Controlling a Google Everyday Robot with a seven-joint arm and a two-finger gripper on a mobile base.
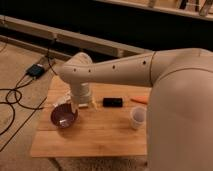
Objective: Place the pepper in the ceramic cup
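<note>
Barely started, we reckon: pepper (140, 99) lies on the table (100, 136) near the ceramic cup (138, 117), gripper (75, 104) hangs jaws-apart and empty by the purple bowl (55, 118).

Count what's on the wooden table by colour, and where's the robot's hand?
Purple: 1, bowl
White: 1, cup
Black: 1, small flat block
Orange: 1, pepper
Pale, unclear: 1, something behind the bowl
Total: 5
The hand sits well above the table, beside the bowl.

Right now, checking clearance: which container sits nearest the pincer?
The dark purple bowl, just below-left of the pincer over the table's left half; the white cup stands apart on the right.
</note>
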